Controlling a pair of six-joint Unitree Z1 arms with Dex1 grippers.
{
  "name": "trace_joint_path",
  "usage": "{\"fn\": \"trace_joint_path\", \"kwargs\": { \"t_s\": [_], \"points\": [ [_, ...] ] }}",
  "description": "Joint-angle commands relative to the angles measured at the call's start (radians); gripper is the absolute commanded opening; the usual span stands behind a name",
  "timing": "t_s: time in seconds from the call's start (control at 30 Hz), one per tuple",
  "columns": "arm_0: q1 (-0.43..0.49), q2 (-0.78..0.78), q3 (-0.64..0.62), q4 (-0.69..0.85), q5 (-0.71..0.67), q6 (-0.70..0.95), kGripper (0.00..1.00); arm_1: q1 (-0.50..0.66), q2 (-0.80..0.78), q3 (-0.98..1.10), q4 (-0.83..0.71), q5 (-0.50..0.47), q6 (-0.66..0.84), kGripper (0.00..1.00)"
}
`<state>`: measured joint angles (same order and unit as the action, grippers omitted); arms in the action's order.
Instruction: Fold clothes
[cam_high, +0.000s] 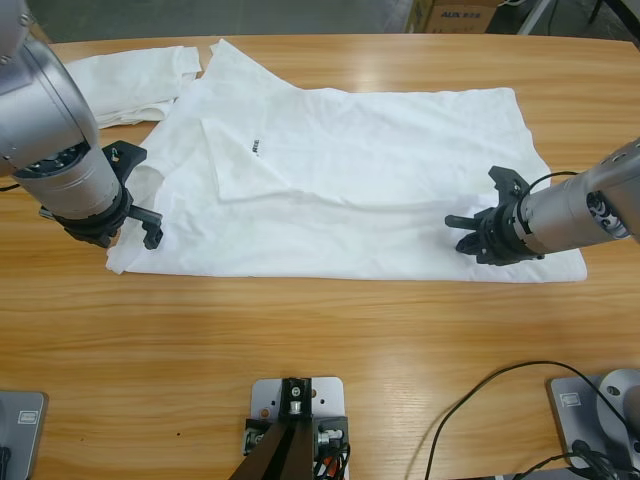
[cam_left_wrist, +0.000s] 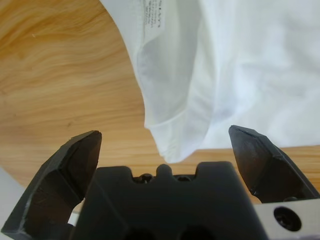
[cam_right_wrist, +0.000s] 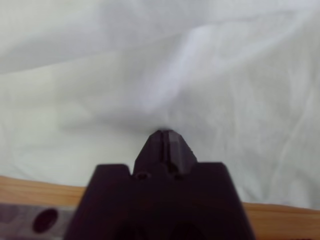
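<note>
The left tool (cam_left_wrist: 165, 150) gapes at the T-shirt (cam_high: 380, 170) corner at 8 o'clock, the right tool (cam_high: 478, 233) is pressed together on cloth, and a thin pinch may slip.

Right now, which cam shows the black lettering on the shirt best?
The high view: the whole shirt lies spread on the table, with the lettering on a folded-over flap. The left wrist view shows a shirt corner between the open left gripper jaws and a printed label higher up. The right wrist view shows plain cloth at the right gripper.

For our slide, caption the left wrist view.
Open left claw hovering over a T-shirt corner on the wooden table.
</note>
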<state>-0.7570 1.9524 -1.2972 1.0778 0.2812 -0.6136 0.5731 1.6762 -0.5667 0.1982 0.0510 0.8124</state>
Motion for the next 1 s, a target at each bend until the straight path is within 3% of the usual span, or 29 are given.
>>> {"fn": "trace_joint_path", "kwargs": {
  "t_s": [0.03, 0.47, 0.63, 1.0],
  "points": [
    [-0.001, 0.066, 0.042, -0.007, 0.023, -0.008, 1.000, 0.010, 0.045, 0.041, -0.020, -0.010, 0.021, 0.000],
    [0.138, -0.023, 0.122, -0.015, 0.075, 0.012, 1.000, 0.010, 0.049, 0.044, -0.023, -0.010, 0.027, 0.000],
    [0.151, -0.099, 0.170, -0.013, 0.074, 0.014, 1.000, 0.010, 0.060, 0.041, -0.023, -0.010, 0.027, 0.000],
    [0.183, -0.159, 0.143, 0.033, 0.052, 0.048, 1.000, 0.010, 0.069, 0.039, -0.022, -0.021, 0.032, 0.000]
  ]
}}
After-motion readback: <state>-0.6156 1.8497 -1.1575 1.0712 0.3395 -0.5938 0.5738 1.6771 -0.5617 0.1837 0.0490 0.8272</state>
